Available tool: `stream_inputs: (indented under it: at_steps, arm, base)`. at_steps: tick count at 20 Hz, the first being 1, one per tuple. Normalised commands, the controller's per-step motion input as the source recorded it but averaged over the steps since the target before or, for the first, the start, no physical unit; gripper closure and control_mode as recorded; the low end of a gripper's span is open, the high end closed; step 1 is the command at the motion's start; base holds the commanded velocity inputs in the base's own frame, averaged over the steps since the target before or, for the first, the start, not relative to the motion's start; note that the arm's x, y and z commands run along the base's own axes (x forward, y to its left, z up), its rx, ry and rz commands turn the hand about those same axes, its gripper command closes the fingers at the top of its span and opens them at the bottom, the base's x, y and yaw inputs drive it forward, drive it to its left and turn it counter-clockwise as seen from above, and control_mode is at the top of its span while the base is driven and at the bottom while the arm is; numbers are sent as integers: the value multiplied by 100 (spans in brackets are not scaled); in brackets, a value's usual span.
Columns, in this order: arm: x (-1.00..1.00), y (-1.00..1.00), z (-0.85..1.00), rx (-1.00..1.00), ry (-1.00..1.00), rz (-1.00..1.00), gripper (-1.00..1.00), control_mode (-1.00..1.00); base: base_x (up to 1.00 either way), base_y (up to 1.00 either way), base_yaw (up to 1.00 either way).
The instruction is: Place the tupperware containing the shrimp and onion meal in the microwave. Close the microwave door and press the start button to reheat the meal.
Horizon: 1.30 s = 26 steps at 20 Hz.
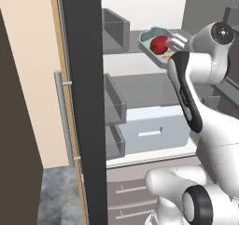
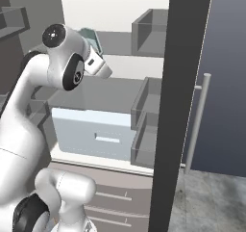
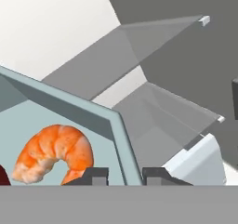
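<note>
Jaws (image 3: 124,175) pinching the tupperware (image 3: 122,139) wall; shrimp (image 3: 53,152) at nine o'clock, fridge shelf (image 3: 158,111) toward one.

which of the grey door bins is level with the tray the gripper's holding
The topmost dark grey door bin, beside the upper shelf. The pale blue-grey plastic tray with the red onion hangs at its level; the two other bins sit lower, nearer the pale drawer.
</note>
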Motion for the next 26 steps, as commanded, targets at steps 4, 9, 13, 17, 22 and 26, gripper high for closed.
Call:
stream_inputs:
  at_steps: [4, 9, 13, 17, 22, 26]
  arm:
    - [-100, -8, -22, -6, 22, 0, 100, -100]
    - [-87, -12, -18, -5, 20, 0, 100, -100]
    - [-68, -26, -2, 0, 5, 0, 100, -100]
    - [-40, -6, 0, 0, 0, 0, 100, -100]
    - [-2, 0, 0, 0, 0, 0, 100, 100]
    - [0, 0, 0, 0, 0, 0, 100, 100]
  base:
    - [0, 0, 0]
    - [0, 0, 0]
    - [0, 0, 0]
    - [0, 0, 0]
    - [0, 0, 0]
    - [-3, 0, 0]
